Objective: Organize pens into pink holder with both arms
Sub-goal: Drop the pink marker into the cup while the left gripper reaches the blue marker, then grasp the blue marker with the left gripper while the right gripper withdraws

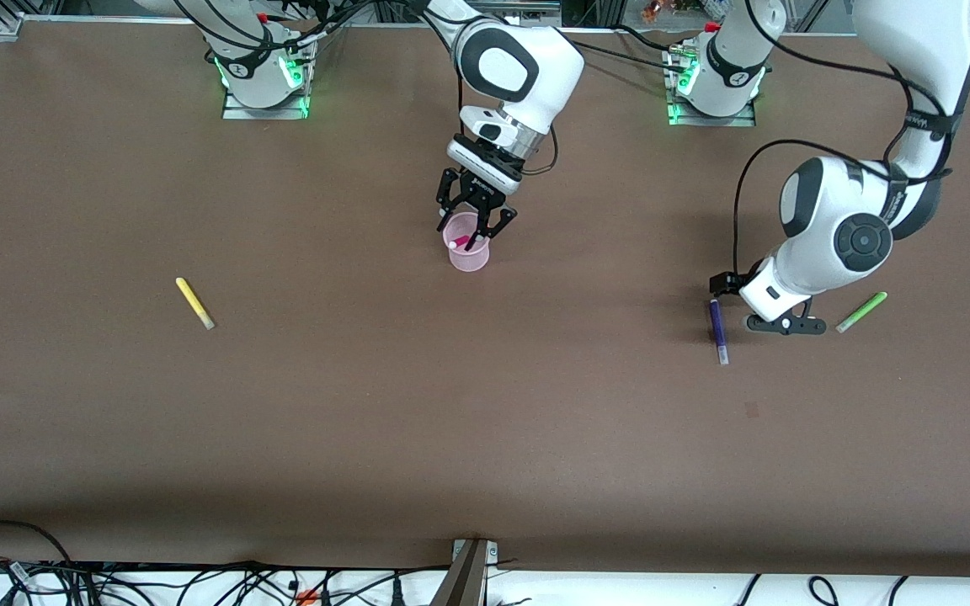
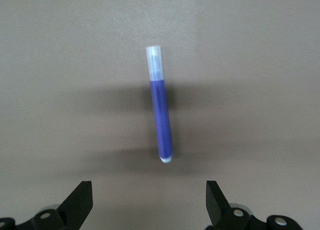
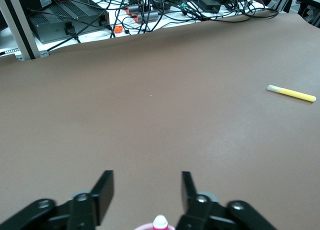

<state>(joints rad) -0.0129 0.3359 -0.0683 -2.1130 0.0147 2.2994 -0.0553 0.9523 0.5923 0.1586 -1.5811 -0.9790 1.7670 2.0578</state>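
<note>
While the right claw (image 1: 475,225) hangs right over the small pale pink translucent round cup (image 1: 469,252) in the upper middle of the front frame, its fingers are spread with nothing between them; the short magenta-pink marker pen (image 1: 459,242) is already sitting in the cup, pale cap end poking up, and you can see that cap at the bottom edge of the right wrist view too (image 3: 160,222); so I'd say that drop is basically done.

Over at the right of the front frame the left claw (image 1: 780,324) is low over the brown surface (image 1: 485,421), just beside the short purple marker pen (image 1: 716,330); in the left wrist view the pen (image 2: 161,112) lies flat ahead of the wide-open fingers (image 2: 80,202), not between them yet; looks like the approach step of a pick.

Next move, my guess: the left claw needs to get centred across the pen's barrel before closing.

Still loose: the short light green marker pen (image 1: 861,311) just past the left claw, and the short yellow marker pen (image 1: 194,303) at the middle left of the frame.
</note>
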